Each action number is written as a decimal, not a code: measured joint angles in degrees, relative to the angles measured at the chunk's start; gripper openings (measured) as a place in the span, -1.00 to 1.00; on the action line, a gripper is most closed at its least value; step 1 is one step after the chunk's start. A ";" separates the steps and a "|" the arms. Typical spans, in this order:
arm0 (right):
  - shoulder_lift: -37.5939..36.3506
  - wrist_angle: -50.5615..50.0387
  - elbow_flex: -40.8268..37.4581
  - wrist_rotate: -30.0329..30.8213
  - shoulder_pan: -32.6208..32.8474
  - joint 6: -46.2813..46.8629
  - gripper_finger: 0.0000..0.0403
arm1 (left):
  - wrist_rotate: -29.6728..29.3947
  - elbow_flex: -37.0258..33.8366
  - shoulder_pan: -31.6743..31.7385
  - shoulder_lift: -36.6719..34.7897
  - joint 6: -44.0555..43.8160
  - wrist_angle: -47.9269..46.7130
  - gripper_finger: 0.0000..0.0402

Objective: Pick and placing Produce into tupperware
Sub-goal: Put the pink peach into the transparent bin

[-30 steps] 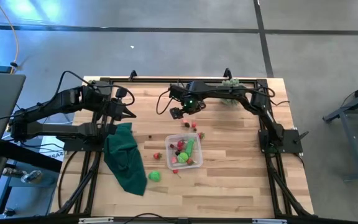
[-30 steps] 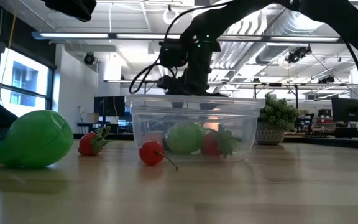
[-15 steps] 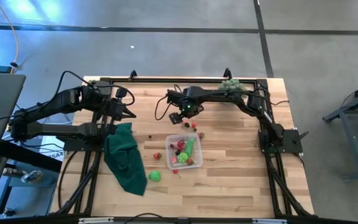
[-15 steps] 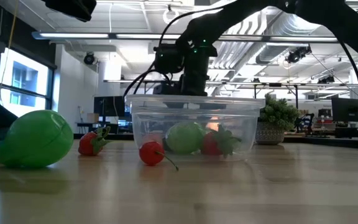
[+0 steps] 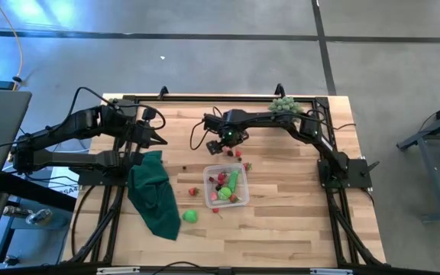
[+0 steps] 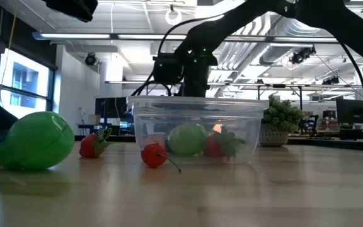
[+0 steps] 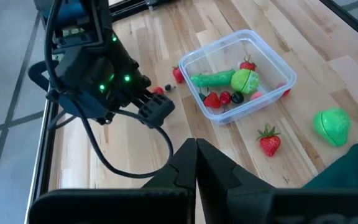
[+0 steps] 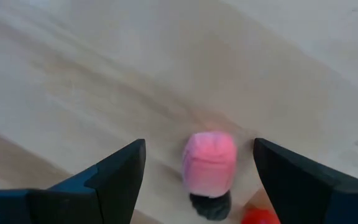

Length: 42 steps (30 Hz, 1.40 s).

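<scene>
Tub: the tupperware (image 5: 225, 186) is placed near the middle of the table (image 5: 281, 229), upright and without lid.
Already inside: a long green piece (image 7: 214, 79), a round green piece (image 7: 245, 81) and some small red pieces are seen in the tub.
Still outside, near side: a green ball (image 5: 190, 217) and a strawberry (image 7: 269, 140) are lying on the wood beside the tub; a red piece with a stalk (image 6: 154, 156) is just in front of its wall.
Still outside, far side: a pink piece (image 8: 209, 162) and a few small red and dark ones are left beyond the tub.
Right gripper (image 5: 221, 143): it is held low above the far pieces, the fingers (image 8: 114, 172) spread wide on both sides of the pink piece, and nothing is gripped yet.
Left gripper (image 7: 196, 167): it is fully closed and empty, parked at the left side above the cloth (image 5: 154, 195).
Progress: the task is judged about half done; several pieces are packed and a similar number is still to be moved.
Step in hand: probably the pink piece is to be picked next.
</scene>
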 joint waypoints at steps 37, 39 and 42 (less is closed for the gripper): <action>0.94 -0.70 0.21 -0.07 0.53 1.07 -0.02 | 0.00 0.01 0.00 0.00 0.01 0.00 -1.00; 1.06 -0.66 0.21 -0.01 0.53 1.40 -0.06 | 0.00 0.00 0.01 0.00 -0.01 0.00 -1.00; 1.10 -0.53 0.19 0.48 0.61 1.49 -0.12 | 0.00 -0.01 -0.01 0.00 0.00 0.00 -1.00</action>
